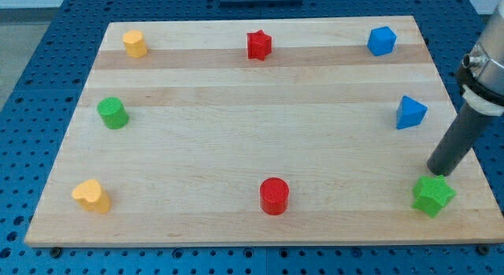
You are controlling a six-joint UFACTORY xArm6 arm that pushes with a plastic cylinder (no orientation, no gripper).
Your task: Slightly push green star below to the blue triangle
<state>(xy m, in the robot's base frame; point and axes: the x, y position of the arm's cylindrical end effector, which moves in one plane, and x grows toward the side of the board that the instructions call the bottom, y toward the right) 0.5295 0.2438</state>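
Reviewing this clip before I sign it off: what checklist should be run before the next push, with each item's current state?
1. Green star in view, near the board's bottom right corner: ok.
2. Blue triangle visible, above the star: ok.
3. My tip sits at the star's upper edge: ok.
4. Actual contact between tip and star: cannot tell.
5. No block between star and triangle: ok.
6. Star close to the board's bottom edge, so little margin for pushing downward: not ok.
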